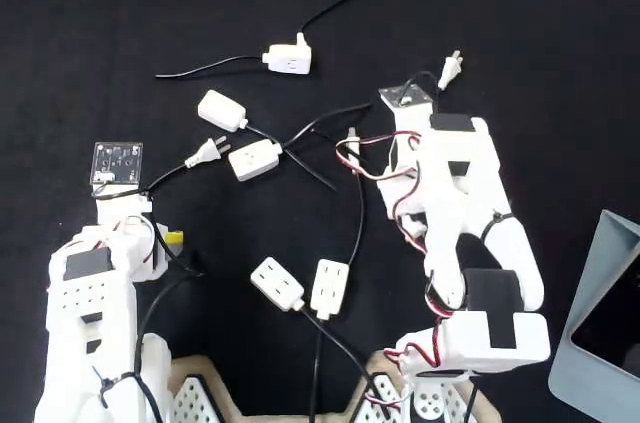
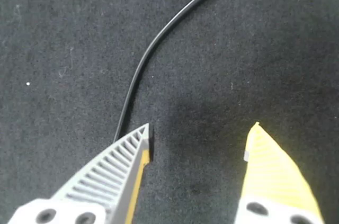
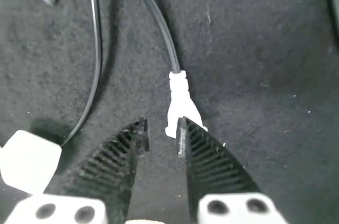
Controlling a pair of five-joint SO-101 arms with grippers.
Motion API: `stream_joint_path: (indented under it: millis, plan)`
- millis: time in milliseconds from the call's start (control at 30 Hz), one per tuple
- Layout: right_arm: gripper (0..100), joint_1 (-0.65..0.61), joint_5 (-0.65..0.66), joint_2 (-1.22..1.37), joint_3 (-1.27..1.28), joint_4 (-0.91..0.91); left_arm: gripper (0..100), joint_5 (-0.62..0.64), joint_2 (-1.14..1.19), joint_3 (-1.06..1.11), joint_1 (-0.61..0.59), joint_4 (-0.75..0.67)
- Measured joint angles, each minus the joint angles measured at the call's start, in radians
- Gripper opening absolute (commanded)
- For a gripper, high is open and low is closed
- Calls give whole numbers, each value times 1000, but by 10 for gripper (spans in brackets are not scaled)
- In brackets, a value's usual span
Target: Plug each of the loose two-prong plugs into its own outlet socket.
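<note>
My right gripper (image 3: 161,128) is open by a narrow gap, low over the cloth. A white two-prong plug (image 3: 180,108) lies at the tip of one black finger (image 3: 204,152), beside the gap rather than in it; its black cable runs away from me. In the high view that plug (image 1: 350,139) lies under the right arm (image 1: 455,193). My left gripper (image 2: 201,134) is open wide with nothing inside; a black cable (image 2: 140,73) passes the grey fingertip (image 2: 124,155). Other plugs (image 1: 205,153) (image 1: 450,68) lie loose. Several white outlet sockets (image 1: 254,159) (image 1: 290,60) (image 1: 222,109) are scattered about.
Two more sockets (image 1: 277,283) (image 1: 330,287) lie side by side near the front between the arms. Black cables cross the middle of the dark cloth (image 1: 540,53). A grey stand (image 1: 600,323) sits at the right edge. A white socket block (image 3: 29,160) lies close to my right fingers.
</note>
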Motion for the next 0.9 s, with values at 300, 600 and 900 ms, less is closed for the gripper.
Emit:
stream_joint_path:
  millis: [300, 600, 900]
  plan:
    - [94, 52, 57, 0, -25, 8, 288, 0, 0, 0, 0, 0]
    - [181, 66, 58, 103, -91, 118, 288, 0, 0, 0, 0, 0]
    - [162, 72, 58, 310, -242, 144, 288, 0, 0, 0, 0, 0]
